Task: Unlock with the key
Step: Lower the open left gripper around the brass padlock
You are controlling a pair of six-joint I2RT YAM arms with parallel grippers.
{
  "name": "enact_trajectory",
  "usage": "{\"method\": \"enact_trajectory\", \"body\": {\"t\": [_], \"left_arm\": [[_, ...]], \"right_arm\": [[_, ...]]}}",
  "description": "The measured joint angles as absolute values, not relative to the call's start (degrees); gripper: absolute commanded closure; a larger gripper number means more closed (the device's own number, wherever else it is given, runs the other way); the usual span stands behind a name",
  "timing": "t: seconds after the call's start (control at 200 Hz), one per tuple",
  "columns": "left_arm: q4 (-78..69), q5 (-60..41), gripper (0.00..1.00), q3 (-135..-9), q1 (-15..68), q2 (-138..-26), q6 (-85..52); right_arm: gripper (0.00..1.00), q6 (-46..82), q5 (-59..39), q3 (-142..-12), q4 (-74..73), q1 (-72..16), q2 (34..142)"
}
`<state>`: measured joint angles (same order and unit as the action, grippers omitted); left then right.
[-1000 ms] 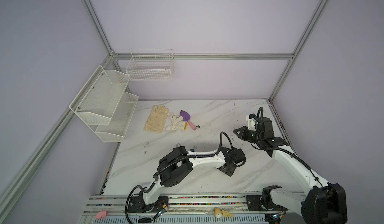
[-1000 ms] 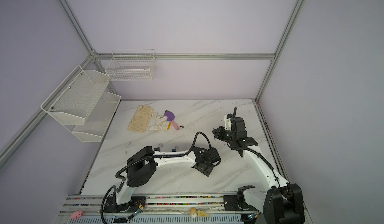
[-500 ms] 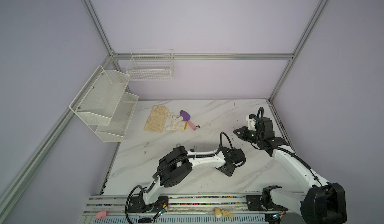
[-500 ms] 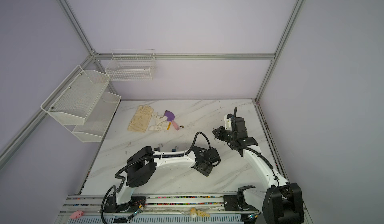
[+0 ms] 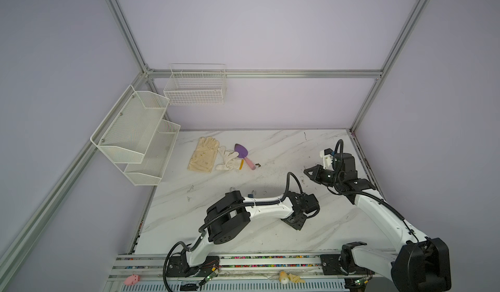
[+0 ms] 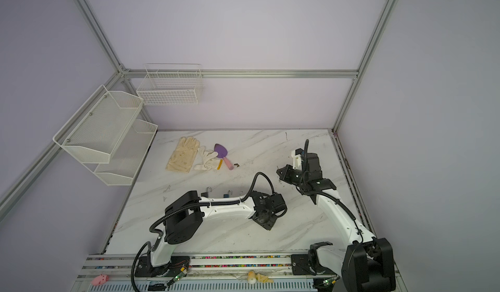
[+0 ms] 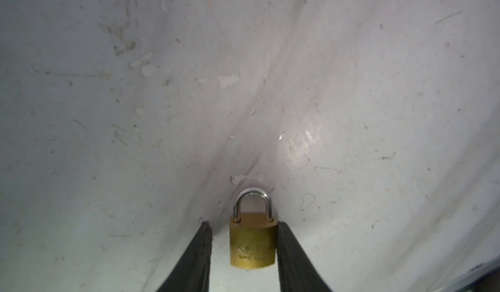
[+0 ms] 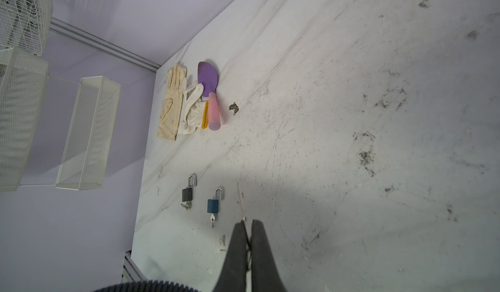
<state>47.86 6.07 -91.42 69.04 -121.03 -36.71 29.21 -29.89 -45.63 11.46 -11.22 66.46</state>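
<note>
Top views both show wall-mounted wire basket beside mesh rack.

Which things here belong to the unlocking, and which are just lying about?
In play: brass padlock, straddled by the left end effector; key, pinched in the right end effector.
Lying about: black padlock, blue padlock, beige glove, knit glove, purple trowel, wall racks.

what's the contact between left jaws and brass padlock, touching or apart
Touching, one side only. Left wrist view: one jaw meets the brass padlock; table shows beside the other.
</note>
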Motion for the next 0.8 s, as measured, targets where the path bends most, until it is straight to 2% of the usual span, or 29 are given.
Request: {"method": "enact_trajectory", "body": {"t": [0.35,0.805], "left_arm": [[49.4,7.4,0.64,-91.4,69.0,-121.0,-36.3],[50.5,9.9,0.7,-91.2,69.0,-121.0,-36.5]], "right_arm": [[1.0,29.2,-30.5,-45.6,11.5,-11.1,66.8],[1.0,29.2,-30.9,-45.6,11.5,-11.1,66.8]]}}
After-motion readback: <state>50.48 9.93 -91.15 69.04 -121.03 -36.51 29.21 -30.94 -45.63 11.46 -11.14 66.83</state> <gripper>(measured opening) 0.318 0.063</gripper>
